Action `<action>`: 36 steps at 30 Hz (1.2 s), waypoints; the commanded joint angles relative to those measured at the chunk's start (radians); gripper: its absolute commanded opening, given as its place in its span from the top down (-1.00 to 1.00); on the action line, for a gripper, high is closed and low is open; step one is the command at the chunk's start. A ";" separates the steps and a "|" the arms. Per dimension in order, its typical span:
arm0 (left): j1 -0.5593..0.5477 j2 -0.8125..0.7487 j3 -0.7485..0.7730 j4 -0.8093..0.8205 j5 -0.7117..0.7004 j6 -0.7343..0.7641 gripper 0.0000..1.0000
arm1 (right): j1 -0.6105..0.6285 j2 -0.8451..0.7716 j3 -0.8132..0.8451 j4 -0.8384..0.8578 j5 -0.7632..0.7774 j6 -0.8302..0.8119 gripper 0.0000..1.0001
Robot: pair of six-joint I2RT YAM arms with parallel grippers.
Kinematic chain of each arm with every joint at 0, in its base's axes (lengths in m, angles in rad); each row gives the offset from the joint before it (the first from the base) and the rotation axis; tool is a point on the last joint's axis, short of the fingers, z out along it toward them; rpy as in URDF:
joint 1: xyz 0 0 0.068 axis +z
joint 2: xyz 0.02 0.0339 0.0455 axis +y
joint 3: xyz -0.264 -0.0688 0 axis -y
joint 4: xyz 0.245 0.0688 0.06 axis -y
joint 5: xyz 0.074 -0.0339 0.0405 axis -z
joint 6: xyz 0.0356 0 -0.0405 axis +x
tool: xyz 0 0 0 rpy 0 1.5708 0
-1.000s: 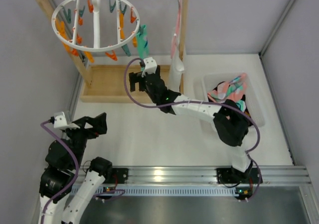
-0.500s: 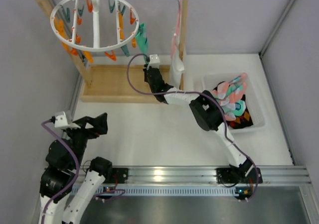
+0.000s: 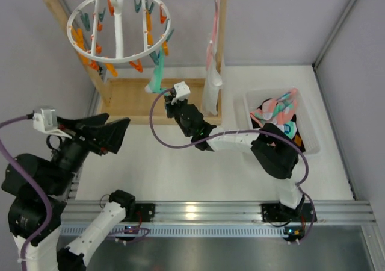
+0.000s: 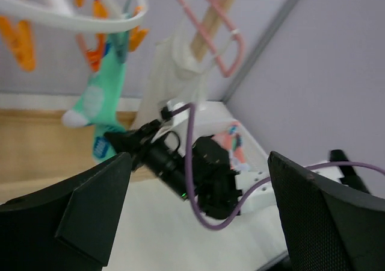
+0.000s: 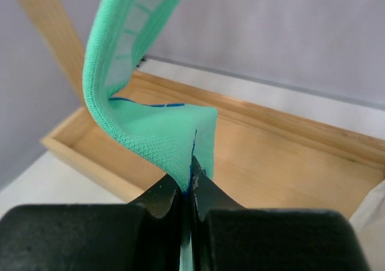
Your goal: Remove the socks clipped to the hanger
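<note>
The white ring hanger [image 3: 118,59] with orange and teal clips hangs from the wooden rack's top bar. One mint-green sock [image 3: 157,75] is clipped to its near right rim and stretched down and slightly left. My right gripper [image 3: 163,94] is shut on the sock's lower end. In the right wrist view the black jaws [image 5: 191,177] pinch a fold of mint sock [image 5: 150,123]. My left gripper [image 3: 120,136] is open and empty, held high at the left, well apart from the hanger. The left wrist view shows the sock [image 4: 101,102] under the hanger ring [image 4: 90,23], between wide-apart fingers [image 4: 90,205].
The wooden rack [image 3: 221,36] stands on a wooden base tray [image 3: 129,99]. A long pale cloth [image 3: 212,72] hangs by the right post. A clear bin [image 3: 307,117] at the right holds several loose socks [image 3: 280,111]. Walls close in at left and right.
My right gripper shut on the mint sock's lower end and drew it down and left, and the hanger swung. The left arm rose toward the camera, still open.
</note>
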 commanded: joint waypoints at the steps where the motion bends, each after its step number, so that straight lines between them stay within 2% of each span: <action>1: 0.011 0.224 0.196 0.056 0.314 -0.057 -0.97 | 0.080 -0.124 -0.069 0.106 0.059 -0.047 1.00; 4: 0.027 0.418 0.374 0.051 0.387 -0.060 -0.97 | 0.156 -0.163 -0.112 0.111 0.137 -0.067 1.00; 6: 0.027 0.484 0.457 0.053 0.366 -0.054 -0.97 | 0.208 -0.176 -0.126 0.114 0.182 -0.074 1.00; 9: 0.025 0.587 0.506 0.051 0.289 -0.035 -0.97 | 0.272 -0.173 -0.118 0.097 0.226 -0.087 1.00; 14: 0.022 0.636 0.485 0.050 0.122 0.017 -0.97 | 0.355 -0.118 -0.036 0.047 0.275 -0.173 1.00; 16: 0.011 0.646 0.466 0.047 0.022 0.056 -0.96 | 0.364 -0.092 0.012 0.005 0.275 -0.178 1.00; 20: -0.079 0.678 0.454 0.032 -0.192 0.136 -0.97 | 0.371 -0.055 0.072 -0.045 0.277 -0.189 1.00; 21: -0.107 0.687 0.462 0.025 -0.293 0.171 -0.97 | 0.372 -0.049 0.079 -0.052 0.278 -0.195 1.00; 24: -0.226 0.745 0.500 -0.001 -0.436 0.233 -0.93 | 0.374 -0.029 0.115 -0.091 0.303 -0.199 1.00; 25: -0.292 0.779 0.511 -0.008 -0.563 0.245 -0.93 | 0.374 -0.009 0.144 -0.119 0.308 -0.207 1.00; 28: -0.396 0.820 0.529 -0.016 -0.776 0.287 -0.93 | 0.375 0.020 0.182 -0.144 0.320 -0.225 1.00; 36: -0.443 0.857 0.492 -0.018 -1.097 0.322 -0.88 | 0.381 0.037 0.187 -0.144 0.251 -0.227 1.00</action>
